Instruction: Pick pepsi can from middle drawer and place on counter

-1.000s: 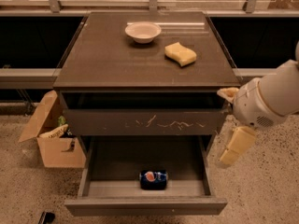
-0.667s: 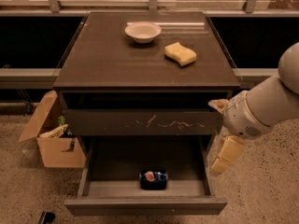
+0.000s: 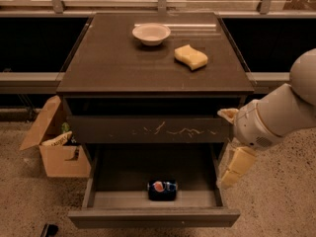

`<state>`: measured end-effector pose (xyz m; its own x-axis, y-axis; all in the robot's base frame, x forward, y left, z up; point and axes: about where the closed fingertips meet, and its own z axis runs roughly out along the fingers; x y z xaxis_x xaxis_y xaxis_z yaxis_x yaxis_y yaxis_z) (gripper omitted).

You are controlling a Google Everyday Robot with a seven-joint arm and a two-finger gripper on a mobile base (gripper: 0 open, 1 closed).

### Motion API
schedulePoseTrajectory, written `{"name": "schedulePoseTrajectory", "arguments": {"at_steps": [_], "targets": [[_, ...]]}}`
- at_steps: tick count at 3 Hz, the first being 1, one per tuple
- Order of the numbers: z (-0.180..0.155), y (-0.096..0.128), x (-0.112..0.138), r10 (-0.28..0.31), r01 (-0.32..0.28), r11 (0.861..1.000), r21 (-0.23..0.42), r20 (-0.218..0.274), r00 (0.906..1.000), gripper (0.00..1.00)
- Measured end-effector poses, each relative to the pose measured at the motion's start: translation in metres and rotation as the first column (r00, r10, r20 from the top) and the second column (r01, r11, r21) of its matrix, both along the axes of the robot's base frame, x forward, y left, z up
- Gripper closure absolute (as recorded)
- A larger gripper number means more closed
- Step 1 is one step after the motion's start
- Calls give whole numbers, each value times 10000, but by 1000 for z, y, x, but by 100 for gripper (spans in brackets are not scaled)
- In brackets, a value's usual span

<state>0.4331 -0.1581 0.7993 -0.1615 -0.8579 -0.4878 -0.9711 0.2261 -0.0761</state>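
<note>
Item: pepsi can (image 3: 162,190), lying on its side on the floor of the open middle drawer (image 3: 153,217), near the front panel and about midway across, logo facing up. Overhanging the rear of that drawer: scratched drawer front (image 3: 148,129), sitting directly above and behind the can. Sitting on the bench (image 3: 113,65): a pale bowl (image 3: 151,33) toward the back, a yellow sponge (image 3: 190,57) to its right, the two apart. Standing on the floor at left: an open cardboard box (image 3: 57,149) holding packets. Hand (image 3: 236,166): hanging at the drawer's right edge, pointing down, apart from the can and gripping nothing that shows; it is fully open. Against the earlier frames, the hand and arm are sitting further left and lower, closer to the drawer's right wall; can, bowl and sponge are lying as before.
</note>
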Motion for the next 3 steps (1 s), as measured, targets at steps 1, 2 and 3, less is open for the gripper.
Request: {"name": "schedulePoseTrajectory", "arguments": {"at_steps": [1,2,3], "targets": [[-48,15,-5,418,-402,9984,407,-394,9983,0],[-107,32,-11,715,-685,9963,521,-576,9958,0],[-156,45,-6,631,-590,9962,635,-645,9959,0]]}}
